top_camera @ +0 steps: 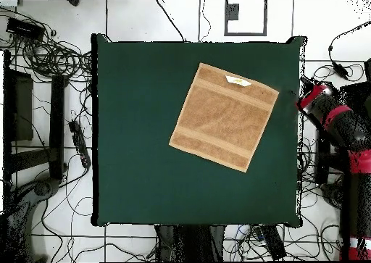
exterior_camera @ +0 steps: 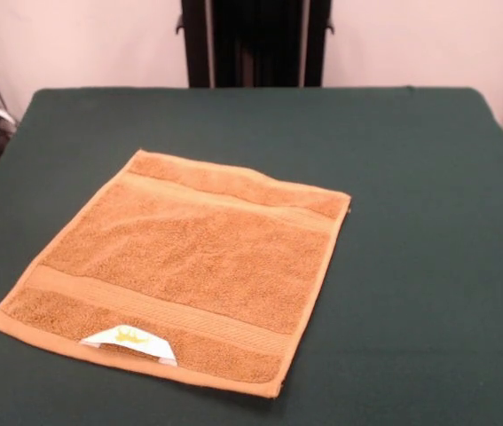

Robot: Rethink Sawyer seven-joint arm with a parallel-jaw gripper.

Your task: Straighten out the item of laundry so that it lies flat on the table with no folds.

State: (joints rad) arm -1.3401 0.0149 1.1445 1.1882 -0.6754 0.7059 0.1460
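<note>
moving beside table, arm

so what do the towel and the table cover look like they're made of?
Towel: looks like orange-tan terry cloth, a nubby looped pile with flat woven bands near two edges; likely cotton, unconfirmed. Its small white tag looks like thin printed fabric or paper, can't tell which. Table: covered in dark green, matte, felt-like cloth with no sheen or visible weave.

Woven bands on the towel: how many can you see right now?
2. One woven band crosses the towel near its far edge; the other runs near the front edge, just above the white care tag.
</note>
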